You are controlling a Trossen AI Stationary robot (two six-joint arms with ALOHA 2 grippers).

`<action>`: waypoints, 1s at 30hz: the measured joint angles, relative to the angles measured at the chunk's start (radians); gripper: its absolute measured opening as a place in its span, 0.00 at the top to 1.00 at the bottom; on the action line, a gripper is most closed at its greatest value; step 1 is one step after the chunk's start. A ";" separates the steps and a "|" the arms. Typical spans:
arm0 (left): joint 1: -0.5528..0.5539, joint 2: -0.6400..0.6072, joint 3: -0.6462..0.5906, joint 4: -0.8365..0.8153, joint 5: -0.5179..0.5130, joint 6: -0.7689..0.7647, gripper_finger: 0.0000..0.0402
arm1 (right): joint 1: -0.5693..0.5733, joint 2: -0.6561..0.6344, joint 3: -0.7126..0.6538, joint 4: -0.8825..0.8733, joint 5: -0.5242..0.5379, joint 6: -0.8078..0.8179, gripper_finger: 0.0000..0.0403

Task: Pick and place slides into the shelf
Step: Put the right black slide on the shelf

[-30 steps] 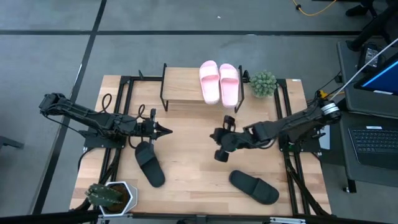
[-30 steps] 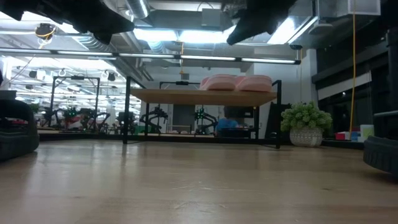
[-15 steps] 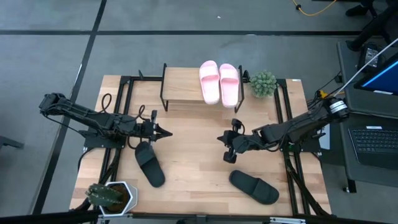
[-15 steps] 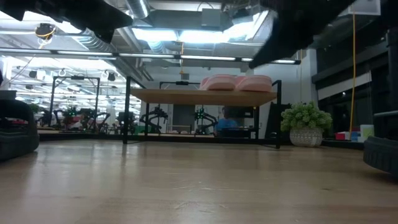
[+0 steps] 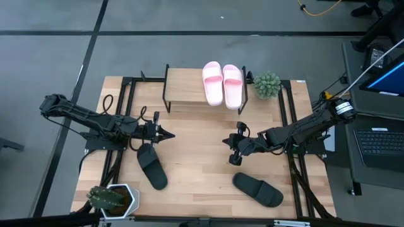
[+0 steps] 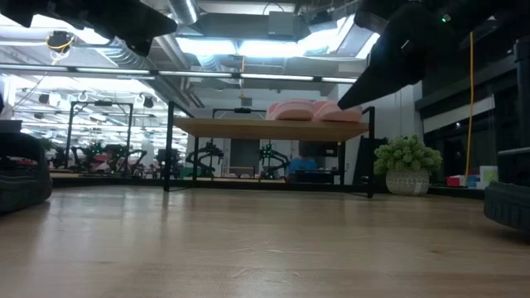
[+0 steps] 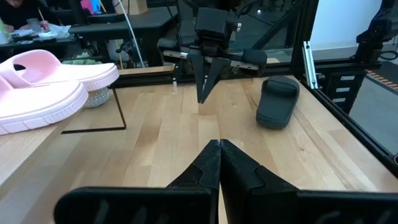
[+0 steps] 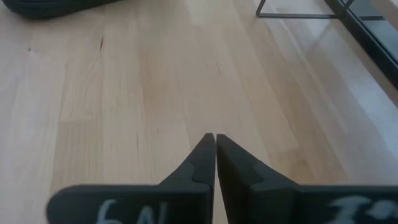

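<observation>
Two pale pink slides lie side by side, soles down, on the right part of the shelf; they also show in the low view and the left wrist view. One black slide lies on the table just near of my left gripper, which is shut and empty. The other black slide lies near the table's near edge, near-right of my right gripper. That gripper is shut, empty, and hovers over bare table. In the left wrist view the right gripper points down beside the black slide.
A round green plant stands right of the shelf. A potted plant in a white pot sits at the near-left corner. Black frame rails run along both table sides. Bare wood lies between the grippers.
My right gripper has drawn back a little from the table's middle toward its right edge, staying shut. The left gripper and all the slides have kept still.
</observation>
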 joint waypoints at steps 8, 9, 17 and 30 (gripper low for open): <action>0.000 0.000 0.000 -0.009 0.000 -0.001 1.00 | 0.000 0.000 0.001 0.002 0.000 -0.082 0.94; 0.000 0.000 0.000 -0.009 0.000 -0.001 1.00 | 0.000 0.000 0.001 0.002 0.000 -0.096 0.94; 0.000 0.000 0.000 -0.009 0.000 0.001 1.00 | 0.000 0.000 0.001 0.002 0.000 -0.107 0.94; 0.000 0.000 0.000 -0.009 0.000 0.002 1.00 | -0.016 0.001 0.002 0.036 0.000 -0.198 0.94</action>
